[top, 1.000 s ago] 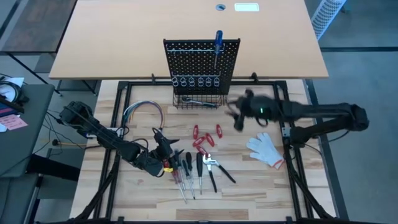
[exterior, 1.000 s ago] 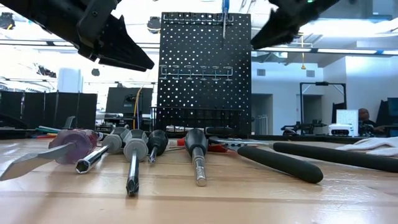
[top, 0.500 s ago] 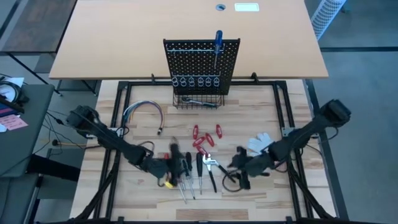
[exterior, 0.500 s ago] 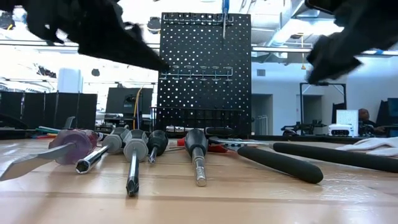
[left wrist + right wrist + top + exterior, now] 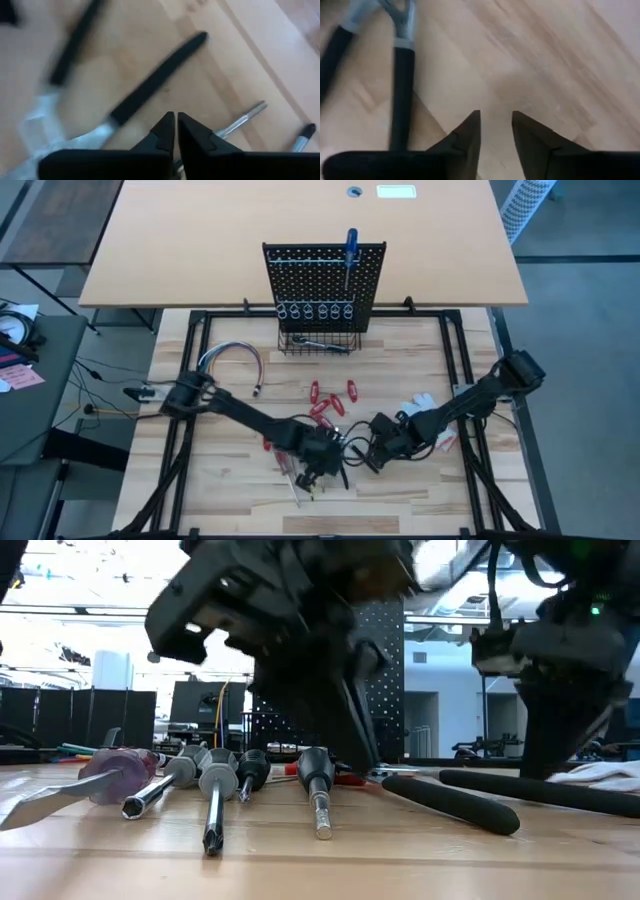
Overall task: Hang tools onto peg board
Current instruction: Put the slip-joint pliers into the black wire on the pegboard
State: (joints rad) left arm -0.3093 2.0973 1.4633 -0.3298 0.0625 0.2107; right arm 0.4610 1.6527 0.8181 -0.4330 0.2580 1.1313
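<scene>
The peg board [image 5: 325, 280] stands at the far middle, and a blue-handled screwdriver [image 5: 350, 252] hangs on it. Several screwdrivers [image 5: 297, 468] [image 5: 215, 785] lie side by side near the front, with black-handled pliers [image 5: 347, 460] [image 5: 155, 80] to their right. Small red-handled tools [image 5: 330, 402] lie behind them. My left gripper [image 5: 322, 463] [image 5: 176, 122] hangs shut just over the wood between the screwdrivers and the pliers, with nothing between its fingers. My right gripper [image 5: 372, 452] [image 5: 495, 125] stands open over bare wood right of the pliers' handle [image 5: 402, 90].
A white glove [image 5: 425, 416] lies right of the tools, under my right arm. A bundle of coloured wires [image 5: 230, 360] lies at the far left. A black wire basket [image 5: 320, 343] holding a tool sits at the board's foot. Bare wood shows along the near edge.
My left gripper has swept from left of the screwdrivers toward the table's right, over them to the pliers, sinking, rolling and shutting. My right gripper has dropped from beside the peg board to the near side, tipping down beside the pliers. The tools lie as before.
</scene>
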